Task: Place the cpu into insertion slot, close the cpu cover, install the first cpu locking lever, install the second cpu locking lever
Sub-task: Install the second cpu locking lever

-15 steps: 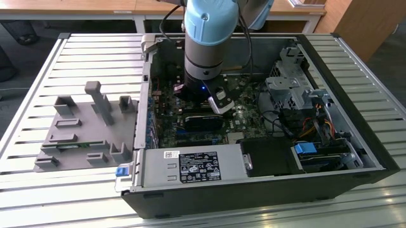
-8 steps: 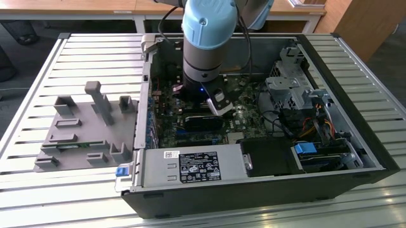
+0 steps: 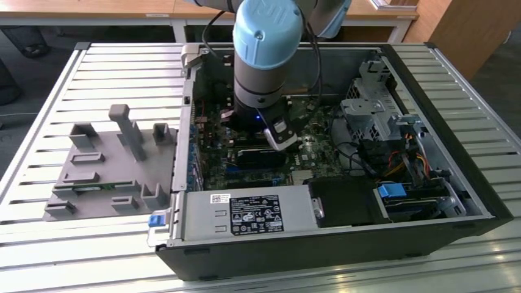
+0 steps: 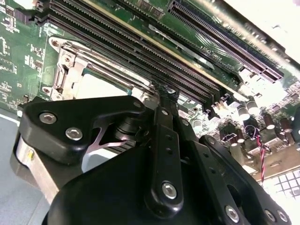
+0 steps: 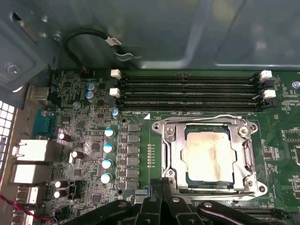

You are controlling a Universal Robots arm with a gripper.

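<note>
CPU seated, cover down over it.
The claw is shut and empty; it sits at the socket's 6 o'clock edge, levers look unfinished.

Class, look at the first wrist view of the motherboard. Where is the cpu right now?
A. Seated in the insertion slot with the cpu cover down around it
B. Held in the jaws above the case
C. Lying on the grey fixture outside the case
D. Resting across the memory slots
A: in the first wrist view the cpu lies flat in the socket, with the silver cpu cover framing its pale top.
</note>
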